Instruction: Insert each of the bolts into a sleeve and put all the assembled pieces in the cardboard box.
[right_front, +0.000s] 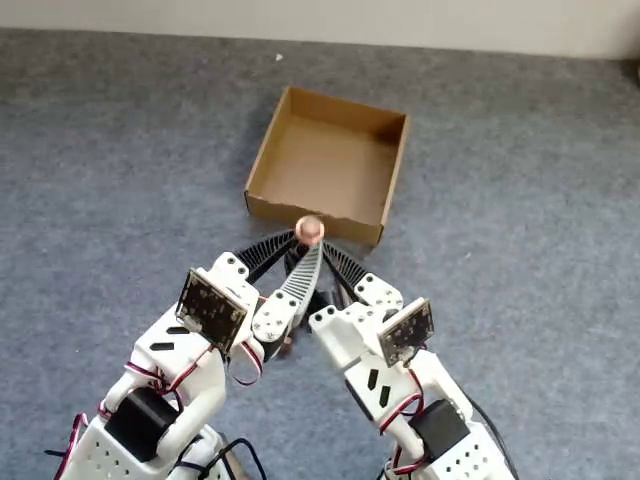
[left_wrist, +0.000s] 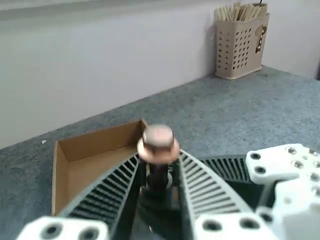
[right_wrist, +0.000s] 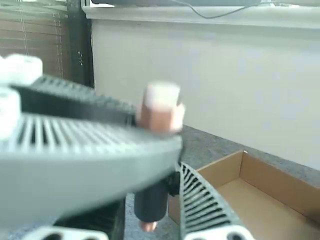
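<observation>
A bolt with a copper-coloured hex head (right_front: 310, 230) stands upright just in front of the near wall of the cardboard box (right_front: 268, 150). Its shank sits in a dark sleeve (right_wrist: 151, 200). My left gripper (left_wrist: 158, 175) is slightly open around the bolt (left_wrist: 158, 145) right under the head. My right gripper (right_wrist: 155, 210) is shut on the sleeve lower down. In the high view both grippers meet at the bolt, left gripper (right_front: 296, 252) and right gripper (right_front: 326, 260), their ribbed fingers crossing. The box (left_wrist: 62, 165) is open with nothing in it.
The grey felt-like table (right_front: 520, 200) stretches around the box on all sides. A beige perforated holder with wooden sticks (left_wrist: 241, 42) stands far off near the wall. The right arm's white wrist body (left_wrist: 285, 165) is close beside the left gripper.
</observation>
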